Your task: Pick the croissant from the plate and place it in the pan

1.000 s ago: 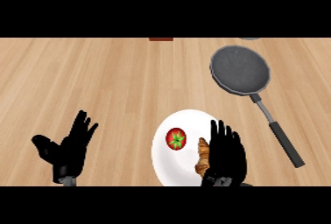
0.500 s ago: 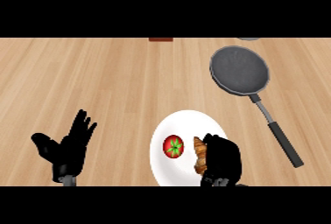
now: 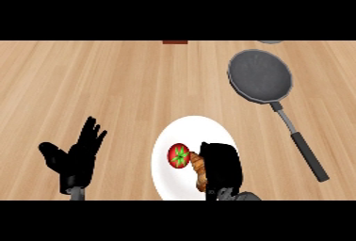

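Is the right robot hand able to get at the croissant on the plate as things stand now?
Probably yes: the right robot hand is already curled over the croissant on the plate. The tomato beside it does not block.

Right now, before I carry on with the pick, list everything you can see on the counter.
counter: one, light wood, fills the view
pan: one, dark grey with a long handle, upper right, nothing in it
plate: one, white, bottom centre
tomato: one, red with a green top, on the plate
croissant: one, golden brown, on the plate beside the tomato, partly under the right hand
small brown thing: one, top edge, cut off, cannot tell what
grey thing: one, top edge, cut off
left hand: black, open, resting lower left
right hand: black, fingers curled round the croissant
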You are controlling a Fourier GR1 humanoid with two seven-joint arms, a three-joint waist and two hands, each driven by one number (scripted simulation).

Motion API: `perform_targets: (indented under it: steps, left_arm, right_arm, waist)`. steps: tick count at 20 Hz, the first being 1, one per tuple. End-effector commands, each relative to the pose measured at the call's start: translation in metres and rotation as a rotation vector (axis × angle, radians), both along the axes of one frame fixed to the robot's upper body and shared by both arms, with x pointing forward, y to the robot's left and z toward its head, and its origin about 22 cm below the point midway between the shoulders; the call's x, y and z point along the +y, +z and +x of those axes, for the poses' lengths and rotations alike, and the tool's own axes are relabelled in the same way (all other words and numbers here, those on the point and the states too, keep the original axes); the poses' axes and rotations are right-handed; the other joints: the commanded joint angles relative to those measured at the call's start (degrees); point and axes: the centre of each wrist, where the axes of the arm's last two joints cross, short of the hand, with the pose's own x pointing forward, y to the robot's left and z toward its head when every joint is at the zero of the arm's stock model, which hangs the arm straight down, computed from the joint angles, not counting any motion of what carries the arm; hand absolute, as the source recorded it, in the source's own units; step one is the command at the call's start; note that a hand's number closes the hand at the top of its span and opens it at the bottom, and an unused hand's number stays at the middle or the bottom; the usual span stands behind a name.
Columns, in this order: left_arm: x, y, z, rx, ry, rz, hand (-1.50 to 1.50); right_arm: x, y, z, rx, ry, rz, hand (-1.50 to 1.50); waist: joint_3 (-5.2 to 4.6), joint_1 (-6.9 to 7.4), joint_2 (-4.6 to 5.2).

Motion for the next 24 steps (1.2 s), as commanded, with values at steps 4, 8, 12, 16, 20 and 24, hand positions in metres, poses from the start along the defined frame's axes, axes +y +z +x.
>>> perform_targets:
  steps: [4, 8, 12, 16, 20, 24]
  left_arm:
    - [0.007, 0.004, 0.011, 0.046, 0.001, -0.014, 0.00]
    - [-0.002, 0.003, 0.011, 0.053, 0.007, -0.006, 0.00]
    - [0.005, -0.011, -0.010, 0.030, 0.012, -0.009, 0.00]
    - [0.008, -0.012, -0.010, 0.062, 0.029, -0.001, 0.00]
    - [0.016, 0.012, -0.011, 0.041, 0.011, -0.019, 0.00]
    - [-0.005, -0.015, -0.006, 0.046, 0.002, -0.009, 0.00]
  right_arm:
    - [0.037, 0.009, 0.027, 0.011, 0.367, 0.084, 1.50]
    - [0.052, 0.017, 0.023, -0.121, 0.399, 0.075, 1.50]
    - [0.041, 0.041, 0.019, -0.392, 0.396, 0.089, 1.50]
    - [0.042, 0.074, 0.010, -0.612, 0.268, 0.184, 1.50]
    - [0.031, 0.109, 0.003, -0.680, 0.164, 0.240, 1.50]
    - [0.010, 0.121, 0.000, -0.668, 0.114, 0.246, 1.50]
  waist:
    - [-0.09, 0.57, 0.53]
    - [-0.10, -0.15, 0.30]
    - [-0.12, -0.73, 0.11]
    - [-0.12, -1.22, 0.02]
    - [-0.09, -0.75, -0.03]
    - [-0.12, -0.94, 0.17]
